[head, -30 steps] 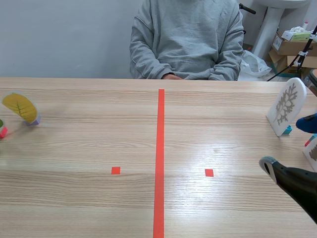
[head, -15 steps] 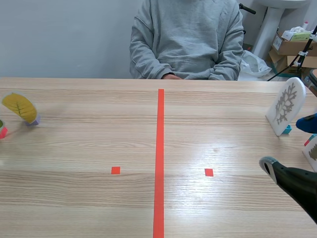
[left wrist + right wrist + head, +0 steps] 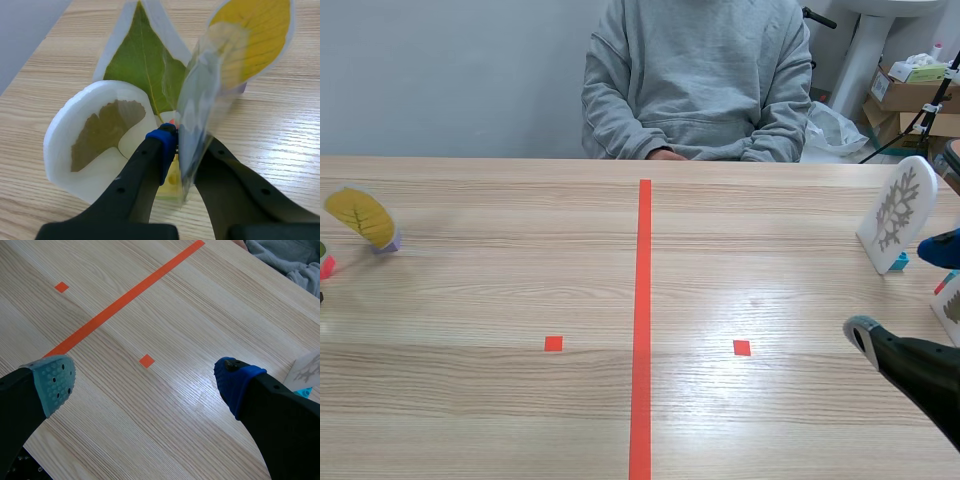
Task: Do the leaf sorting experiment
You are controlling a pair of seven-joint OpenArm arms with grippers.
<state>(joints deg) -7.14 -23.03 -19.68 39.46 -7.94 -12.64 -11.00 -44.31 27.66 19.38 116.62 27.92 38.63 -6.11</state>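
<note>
Change from a second ago: almost none. The right gripper [image 3: 142, 382] is staying at 4 o'clock on the table [image 3: 520, 420], jaws wide apart. Only the left wrist view is showing the left gripper [image 3: 185, 147]. It is clamping a clear laminated leaf card [image 3: 200, 100], which is standing edge-on, long axis leaning toward 1 o'clock. Ahead are standing a ginkgo leaf card [image 3: 102, 132], a green leaf card [image 3: 142, 60] pointing tip up, and a yellow leaf card [image 3: 260, 35]; the scene view is placing the yellow one at 9 o'clock. A skeleton leaf card [image 3: 898, 215] is standing at 3 o'clock.

Pale grey wall [image 3: 440, 70] behind a light wooden table [image 3: 520, 300]; cardboard boxes [image 3: 905, 95] far right
</note>
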